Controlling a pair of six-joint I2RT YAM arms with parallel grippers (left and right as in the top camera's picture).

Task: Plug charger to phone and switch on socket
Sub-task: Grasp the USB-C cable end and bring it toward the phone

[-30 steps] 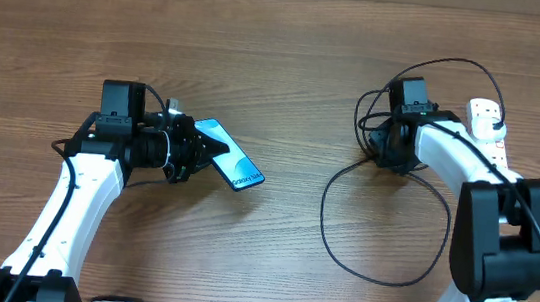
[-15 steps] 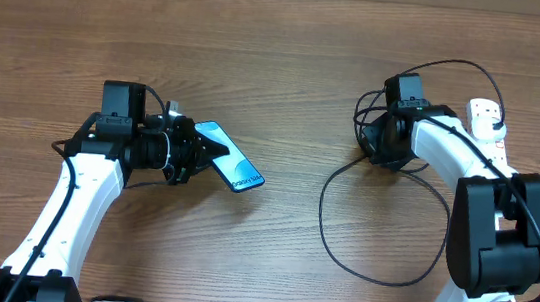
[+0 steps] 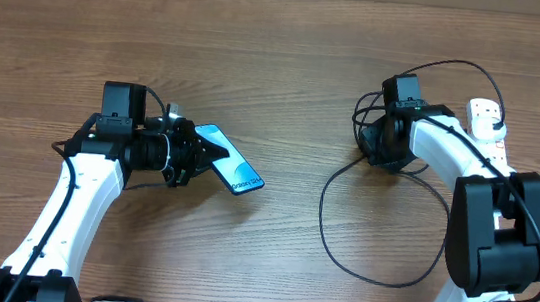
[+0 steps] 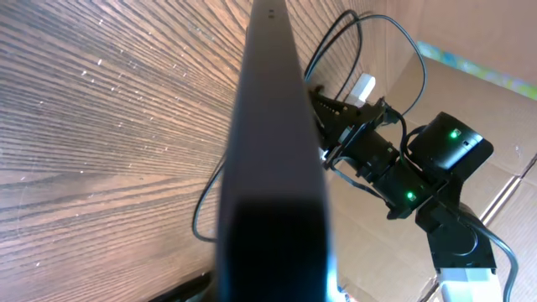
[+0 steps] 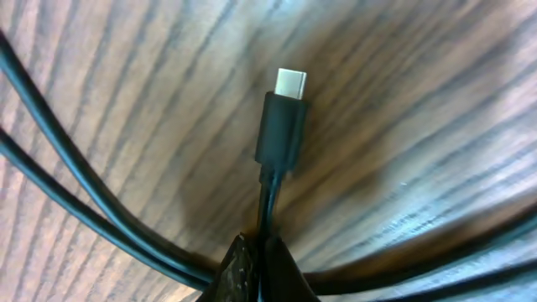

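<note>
Phone [image 3: 233, 167] clamped in left gripper [image 3: 201, 152]: slim glossy slab, light-blue screen up, tilted, left of centre over wood-grain table [image 3: 290, 53]. Left wrist view: its thin black edge dead ahead. Right gripper [image 5: 258, 267] pinched tight on charger [image 3: 378, 273] cord just behind connector [image 5: 284, 122], a matte black sleeve with flat silver tip against the grain. Thin cable sprawls in loose loops at right. White oblong socket [image 3: 487, 122] far right.

Nothing much besides the wood-grain counter [image 3: 280, 52] (brown, streaky grain running sideways) and a plain cardboard wall [image 4: 495, 25] behind it.
</note>
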